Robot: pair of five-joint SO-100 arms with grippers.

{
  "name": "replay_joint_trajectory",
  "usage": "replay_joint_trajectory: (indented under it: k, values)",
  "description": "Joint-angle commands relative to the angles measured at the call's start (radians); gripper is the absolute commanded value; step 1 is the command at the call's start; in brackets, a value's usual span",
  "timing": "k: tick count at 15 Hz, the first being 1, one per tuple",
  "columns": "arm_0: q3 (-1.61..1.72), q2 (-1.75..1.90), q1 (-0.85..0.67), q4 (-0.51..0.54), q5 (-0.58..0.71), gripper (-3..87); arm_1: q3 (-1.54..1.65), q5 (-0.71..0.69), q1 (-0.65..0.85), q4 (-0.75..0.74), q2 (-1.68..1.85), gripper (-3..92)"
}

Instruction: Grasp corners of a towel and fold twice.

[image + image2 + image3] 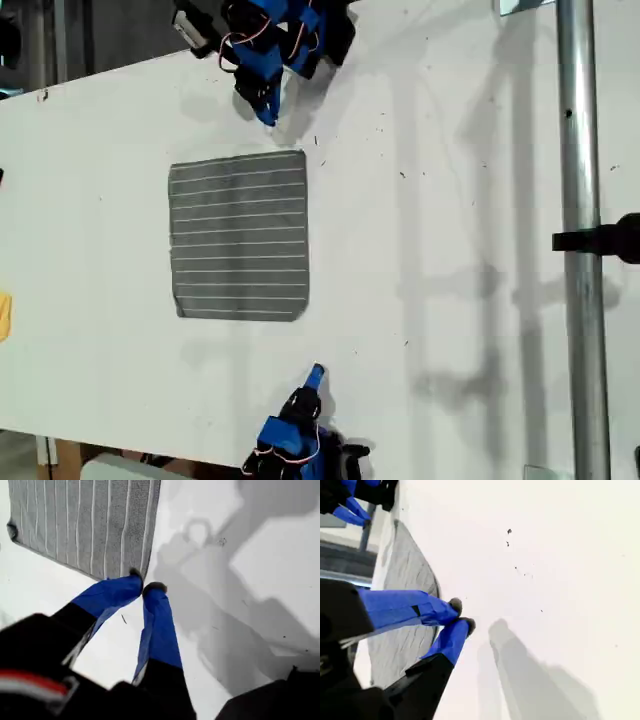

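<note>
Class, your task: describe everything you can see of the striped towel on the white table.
The towel is dark grey soft-looking cloth with thin white parallel stripes, roughly square with slightly rounded corners. It lies flat and unfolded on the white table, one corner near my first gripper's tool and another corner near my second gripper's tool; the tool tips look almost shut and hold none of the cloth. Neither tool touches the towel.

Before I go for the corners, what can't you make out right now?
Yellow thing: cut off by the exterior view's left edge, unidentifiable.
Towel's near edge: second wrist view, hidden behind my second gripper.
</note>
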Motion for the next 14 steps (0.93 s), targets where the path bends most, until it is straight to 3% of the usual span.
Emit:
replay_joint_trajectory:
  k: [1, 9, 14]
  values:
    - [0.005, 0.006, -0.123, -0.008, -0.614, -2.6, -0.067, -0.058, -0.273, -0.12, 0.002, -0.3]
    - [0.005, 0.006, -0.132, -0.008, -0.623, -2.6, -0.075, -0.057, -0.279, -0.117, 0.002, -0.3]
    - [-0.224, -0.1, -0.11, -0.044, -0.733, -2.9, -0.295, -0.061, -0.373, -0.098, -0.12, -0.3]
